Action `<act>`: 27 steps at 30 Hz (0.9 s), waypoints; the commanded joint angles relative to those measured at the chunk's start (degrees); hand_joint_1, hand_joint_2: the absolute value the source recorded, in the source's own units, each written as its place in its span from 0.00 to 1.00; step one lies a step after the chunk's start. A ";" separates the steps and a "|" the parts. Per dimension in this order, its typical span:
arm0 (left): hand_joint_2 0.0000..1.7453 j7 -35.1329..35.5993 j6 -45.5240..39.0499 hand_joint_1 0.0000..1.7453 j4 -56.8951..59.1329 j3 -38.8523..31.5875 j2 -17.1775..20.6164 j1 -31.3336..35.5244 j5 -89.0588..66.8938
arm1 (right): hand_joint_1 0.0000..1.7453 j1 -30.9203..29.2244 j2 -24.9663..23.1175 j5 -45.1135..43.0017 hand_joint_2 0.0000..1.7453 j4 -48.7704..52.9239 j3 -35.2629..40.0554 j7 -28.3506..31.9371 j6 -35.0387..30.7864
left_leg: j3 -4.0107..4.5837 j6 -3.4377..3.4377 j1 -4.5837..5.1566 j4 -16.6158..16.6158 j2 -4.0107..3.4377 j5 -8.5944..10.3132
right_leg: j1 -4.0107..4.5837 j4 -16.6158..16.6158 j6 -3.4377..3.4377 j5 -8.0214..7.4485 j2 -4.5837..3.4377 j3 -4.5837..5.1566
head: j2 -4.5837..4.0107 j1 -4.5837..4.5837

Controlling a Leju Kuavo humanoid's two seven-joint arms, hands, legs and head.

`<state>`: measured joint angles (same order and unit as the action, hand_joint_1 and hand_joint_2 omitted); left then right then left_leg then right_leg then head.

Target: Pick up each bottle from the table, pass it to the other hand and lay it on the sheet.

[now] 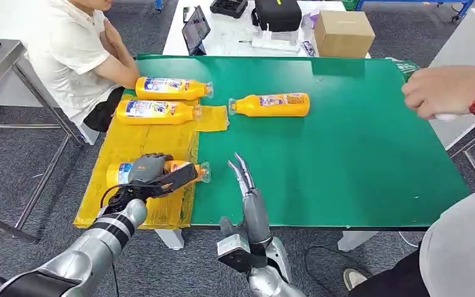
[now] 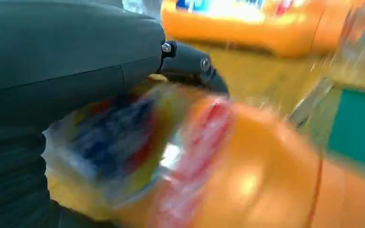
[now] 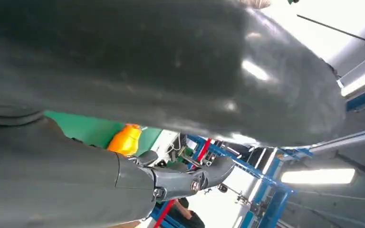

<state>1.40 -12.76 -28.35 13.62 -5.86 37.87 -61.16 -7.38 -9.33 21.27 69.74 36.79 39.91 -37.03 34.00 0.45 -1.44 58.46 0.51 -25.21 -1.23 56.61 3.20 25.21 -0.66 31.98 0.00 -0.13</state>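
1. I'm seeing my left hand (image 1: 151, 171) wrapping its fingers around an orange plastic bottle (image 1: 188, 171) lying on the yellow plastic sheet (image 1: 130, 141).
2. My right hand (image 1: 243, 175) is hovering with nothing in it, fingers straight, over the green table (image 1: 346, 142).

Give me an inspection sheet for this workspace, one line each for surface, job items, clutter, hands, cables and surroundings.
Surface: green table with a yellow sheet over its left end.
Job items: two bottles lie on the sheet; a third bottle lies under the left hand; a fourth bottle lies on the green.
Clutter: nothing seen on the green besides the bottles.
Hands: left hand rests over the third bottle, grip unclear; right hand holds nothing, fingers extended.
Cables: a black cable runs along the left wrist.
Surroundings: a seated person, another person's hand, a cardboard box and a tablet behind.
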 commanded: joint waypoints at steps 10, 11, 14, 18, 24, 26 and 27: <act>1.00 -2.77 4.78 0.00 3.05 7.32 -0.75 -0.64 -3.78 | 0.00 -2.70 2.27 -2.03 0.00 -6.42 2.25 0.09 -0.68 | -0.08 -0.15 0.05 -0.23 -0.05 0.10 | 0.01 -0.24 -0.17 -0.13 0.08 -0.11 | 0.00 -0.02; 1.00 -3.02 4.01 0.00 2.52 7.24 -0.78 -0.89 -3.63 | 0.00 -2.65 2.31 -1.96 0.00 -6.44 2.20 0.09 -0.83 | -0.10 -0.10 0.05 -0.15 0.00 0.04 | -0.01 -0.16 -0.10 -0.05 0.09 -0.14 | 0.00 -0.02; 1.00 -4.12 -3.08 0.00 -3.25 6.56 -0.84 -3.60 -2.60 | 0.00 -2.11 2.58 -1.98 0.00 -6.12 1.89 0.09 -0.91 | -0.07 -0.12 0.05 -0.16 -0.02 0.06 | -0.01 -0.16 -0.13 -0.08 0.09 -0.11 | 0.00 0.00; 1.00 -5.02 -11.72 0.00 -9.69 4.44 -1.52 -6.91 -0.56 | 0.00 -1.79 2.41 -1.57 0.00 -6.25 1.62 0.09 -1.18 | 0.02 -0.17 0.04 -0.15 0.00 0.10 | 0.01 -0.20 -0.15 -0.12 0.13 -0.04 | 0.00 -0.04; 1.00 -16.80 -18.27 0.00 -25.35 3.44 -2.56 -14.79 10.10 | 0.00 -0.99 2.34 -0.89 0.00 -5.83 1.85 0.09 -1.69 | 0.30 -0.09 0.03 -0.03 0.07 0.01 | -0.01 -0.07 -0.07 0.01 0.16 0.23 | 0.00 -0.04; 1.00 -22.16 -19.71 0.00 -34.33 4.57 -3.45 -18.96 17.71 | 0.00 -0.68 2.53 0.77 0.00 -6.26 1.73 0.09 -2.97 | 0.24 -0.15 0.03 -0.07 -0.01 -0.03 | 0.02 -0.12 -0.15 0.03 0.14 0.18 | 0.00 0.00; 1.00 -23.22 -20.63 0.00 -36.42 5.26 -3.53 -19.74 18.40 | 0.00 -0.49 2.55 1.41 0.00 -6.13 1.50 0.09 -2.97 | 0.34 -0.12 0.03 -0.02 0.03 -0.04 | 0.00 -0.07 -0.10 0.04 0.15 0.27 | 0.00 0.00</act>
<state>-11.97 -30.08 -44.14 18.10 -7.65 26.84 -54.46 -7.52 -8.50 20.50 66.36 37.29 39.91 -38.34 34.42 0.45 -1.43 58.48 0.61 -25.20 -1.25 56.60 3.21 25.22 -0.51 32.36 0.00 -0.13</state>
